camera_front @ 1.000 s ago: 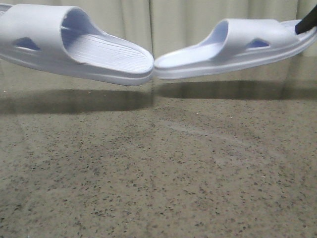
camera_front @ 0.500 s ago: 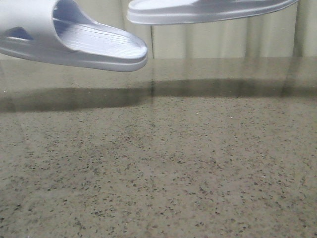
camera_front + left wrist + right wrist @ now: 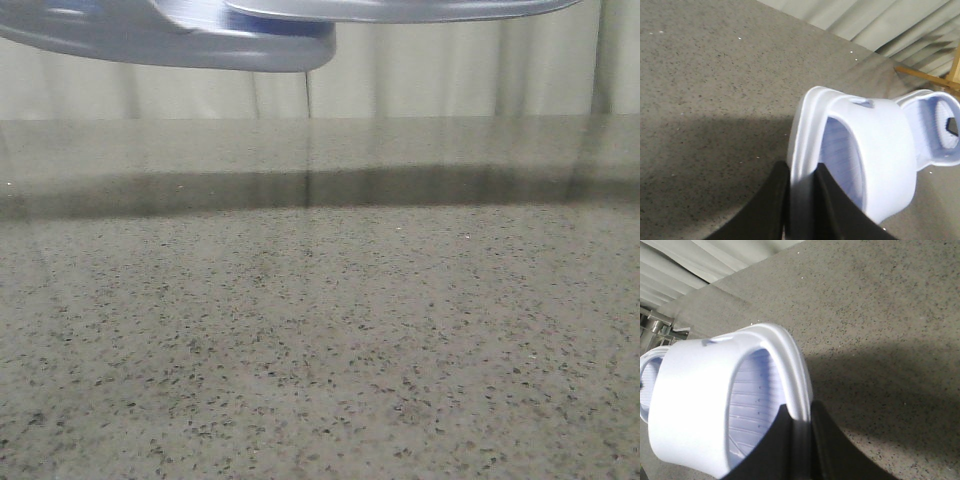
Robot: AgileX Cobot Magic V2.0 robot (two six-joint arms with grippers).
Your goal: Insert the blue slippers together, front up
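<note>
Both blue slippers are held up in the air above the speckled table (image 3: 320,340), high at the 12 o'clock edge of the front view. The left slipper (image 3: 170,35) comes in from 9 o'clock and the right slipper (image 3: 420,8) from 3 o'clock, and their near ends overlap, the right one lying over the left.

The left gripper (image 3: 801,192) pinches the sole edge of its slipper (image 3: 865,165), one finger on each side of the rim. The right gripper (image 3: 801,432) pinches the sole edge of its slipper (image 3: 715,410) the same way.

Each slipper lies long and nearly flat, running side to side across the front view. Each one points its free end at the other.

To do this step well, I think the arms should keep both slippers level and lined up, then slide one end slowly under the other strap. The grip is only on a thin rim, so a hard push could twist a slipper loose
</note>
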